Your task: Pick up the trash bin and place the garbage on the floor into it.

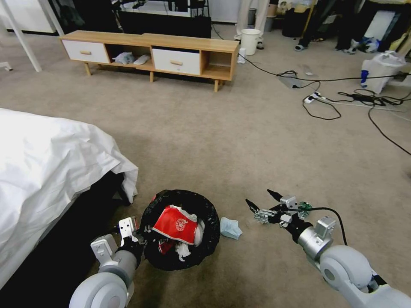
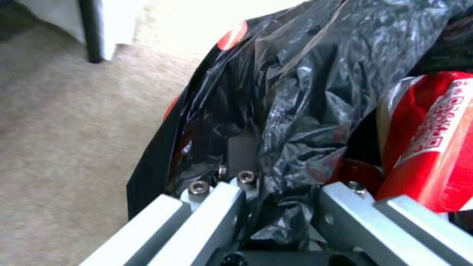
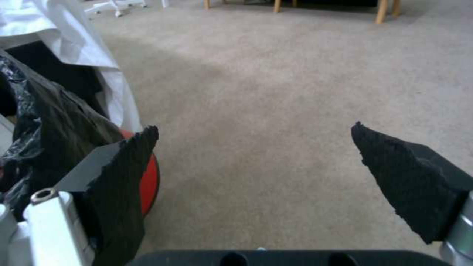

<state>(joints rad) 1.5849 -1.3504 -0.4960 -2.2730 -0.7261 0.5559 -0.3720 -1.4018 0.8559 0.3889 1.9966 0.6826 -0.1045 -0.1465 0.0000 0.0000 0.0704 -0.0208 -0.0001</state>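
Beside the bed, on the floor, you have the bin sitting upright, its black bag crinkled over the rim. Your left tool is at the bin's rim on the bed side, clamped on the bag-covered rim with one finger inside and one outside. Inside the bin you can see a red wrapper and white tissue. A bluish tissue lies on the floor just beside the bin, away from the bed. Past that tissue your right tool hovers low, fingers spread apart, holding nothing.
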